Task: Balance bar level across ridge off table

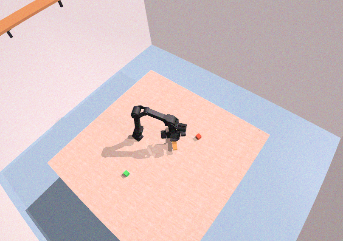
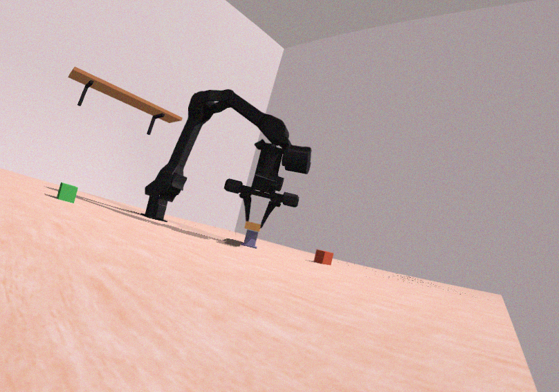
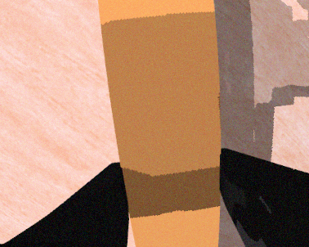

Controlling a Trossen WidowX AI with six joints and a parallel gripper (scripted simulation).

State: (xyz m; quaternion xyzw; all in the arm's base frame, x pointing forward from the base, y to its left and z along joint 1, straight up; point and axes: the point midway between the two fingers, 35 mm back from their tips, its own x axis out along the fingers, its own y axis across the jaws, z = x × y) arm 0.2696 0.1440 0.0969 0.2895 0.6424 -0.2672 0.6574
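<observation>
The orange bar (image 1: 174,146) (image 2: 252,226) (image 3: 166,94) is gripped across its width, with a finger on each side. My gripper (image 2: 254,224) (image 3: 170,167) is shut on it and points down. In the top view only one end of the bar shows from under the gripper. In the exterior view the bar is seen nearly end-on, off the table, directly above the blue-purple ridge (image 2: 250,238). No clear gap shows between them, but I cannot tell whether the bar's weight rests on the ridge. The ridge is hidden in the other views.
A red cube (image 1: 198,136) (image 2: 323,256) lies on the table (image 1: 155,205) (image 2: 225,315) to the right of the gripper. A green cube (image 1: 126,173) (image 2: 67,193) lies farther off, nearer the arm's base. A wooden shelf (image 1: 35,7) (image 2: 126,97) is on the wall.
</observation>
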